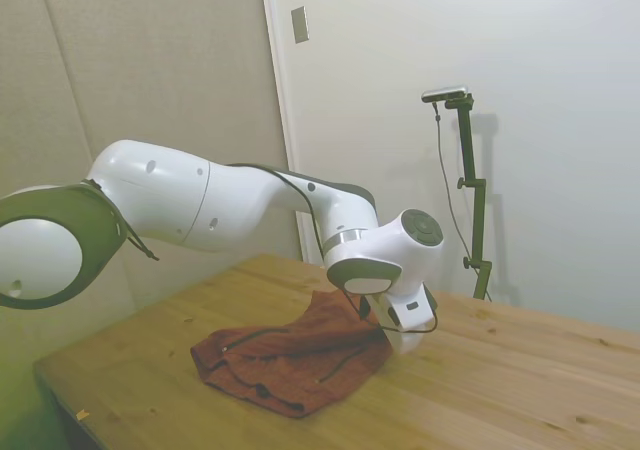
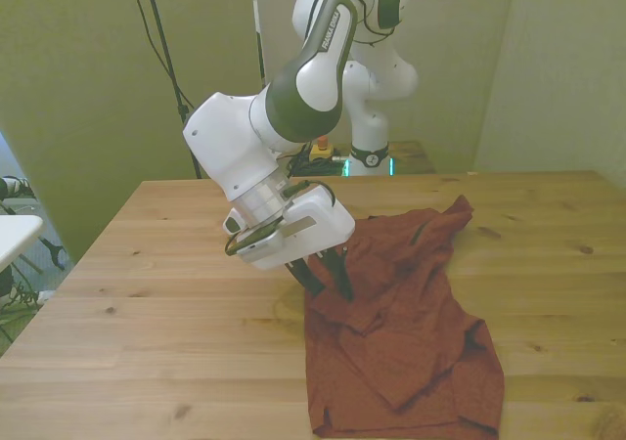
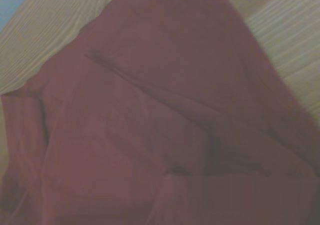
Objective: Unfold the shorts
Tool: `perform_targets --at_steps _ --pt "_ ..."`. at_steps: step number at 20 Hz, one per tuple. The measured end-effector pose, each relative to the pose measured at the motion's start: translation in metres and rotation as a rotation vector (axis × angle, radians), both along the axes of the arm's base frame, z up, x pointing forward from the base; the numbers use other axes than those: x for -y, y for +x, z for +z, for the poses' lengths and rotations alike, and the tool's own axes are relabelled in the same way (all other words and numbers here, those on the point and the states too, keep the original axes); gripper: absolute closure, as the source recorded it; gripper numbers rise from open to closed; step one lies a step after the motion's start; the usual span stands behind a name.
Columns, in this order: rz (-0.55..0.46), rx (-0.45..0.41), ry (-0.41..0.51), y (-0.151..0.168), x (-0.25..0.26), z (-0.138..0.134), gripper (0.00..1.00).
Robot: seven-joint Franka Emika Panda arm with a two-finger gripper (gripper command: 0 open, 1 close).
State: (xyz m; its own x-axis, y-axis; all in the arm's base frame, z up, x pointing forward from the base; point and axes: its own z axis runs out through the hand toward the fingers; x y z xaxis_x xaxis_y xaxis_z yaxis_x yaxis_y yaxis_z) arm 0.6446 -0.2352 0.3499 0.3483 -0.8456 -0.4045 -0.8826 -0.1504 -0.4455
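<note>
Side view: shorts (image 1: 290,360) rumpled on bench (image 1: 520,390), a peak raised at the gripper (image 1: 385,330); finger state not shown

Front view: fingers (image 2: 305,276) wide open at the shorts' left edge, not gripping; long axis runs toward camera

Wrist view: folded cloth fills frame

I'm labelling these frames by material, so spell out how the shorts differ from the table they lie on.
The shorts are rust-red; the table is pale wood with grain lines. The shorts are limp, wrinkled and folded over themselves; the table is flat and rigid. The shorts cover only part of the table, toward the front view's right; the table spreads well beyond them. The claw reaches down at the shorts' edge toward the front view's left.
</note>
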Motion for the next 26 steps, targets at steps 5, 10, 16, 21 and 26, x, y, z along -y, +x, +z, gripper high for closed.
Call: perform_targets --at_steps 5,10,16,21,26 --pt "0.000 0.000 -0.001 -0.001 0.002 -0.001 1.00" --pt "0.003 0.004 -0.001 0.000 0.001 -0.001 1.00" --pt "-0.001 0.030 0.019 0.001 -0.002 0.006 1.00" --pt "0.006 0.091 0.073 0.010 -0.017 0.031 1.00" --pt "0.075 0.132 0.115 0.032 -0.062 0.051 1.00"
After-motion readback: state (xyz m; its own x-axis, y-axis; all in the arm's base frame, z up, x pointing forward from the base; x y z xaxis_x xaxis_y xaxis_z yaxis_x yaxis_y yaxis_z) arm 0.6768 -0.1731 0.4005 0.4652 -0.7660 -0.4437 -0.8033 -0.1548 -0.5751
